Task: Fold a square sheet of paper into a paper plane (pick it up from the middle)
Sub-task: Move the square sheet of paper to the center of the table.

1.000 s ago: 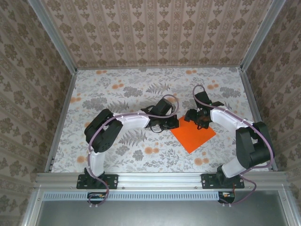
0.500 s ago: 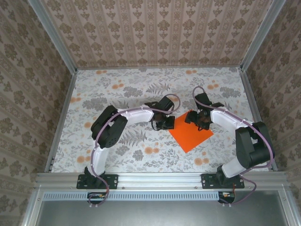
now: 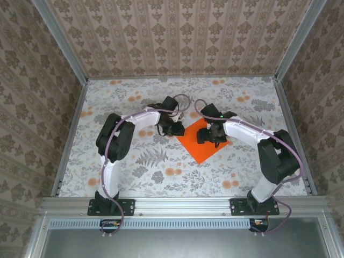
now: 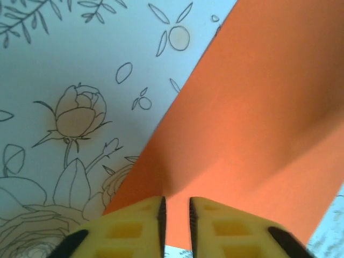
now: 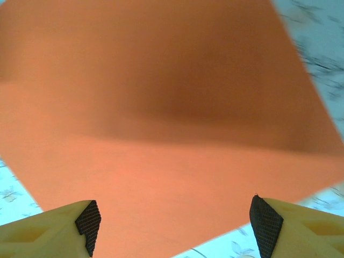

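Orange square sheet of paper (image 3: pixel 198 150) on the floral table (image 3: pixel 134 105)

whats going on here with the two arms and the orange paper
Two robot arms are starting on the square sheet of paper, lying unfolded on the floral table. The left gripper is at its left corner, jaws barely apart; the right gripper hovers over it, wide open.
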